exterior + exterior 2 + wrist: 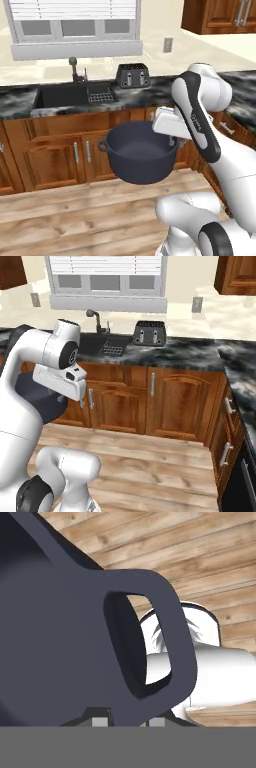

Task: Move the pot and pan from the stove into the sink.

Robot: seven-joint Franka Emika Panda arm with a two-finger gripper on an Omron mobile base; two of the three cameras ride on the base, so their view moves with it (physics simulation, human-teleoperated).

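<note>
Hand view, nearest: gripper (129, 722) has its 2 finger tips drawn close together at the base of a loop handle of the pot (55, 642); jaws nearly closed, clamped on that handle. The pot's dark wall takes up the left of this view, with wood floor planks beyond it.

Left base view: pot (141, 152) hangs in the air off the end of the arm, above the wood floor (65, 215) and in front of the lower cabinet doors (55, 160). Mouth faces up, slightly tilted; interior looks empty. 1 loop handle shows free on its left side; the other side sits under the white hand. Pot touches neither counter nor floor.

Right base view: only a dark sliver of the pot (37, 398) shows behind the arm.

Farther back: sink (62, 95), a dark basin recessed in the marbled counter (15, 105), with faucet (74, 67) behind it and a ribbed rack (101, 94) at its right end. Black toaster (132, 75) stands on the counter just right of the sink. Window (75, 22) above.
</note>
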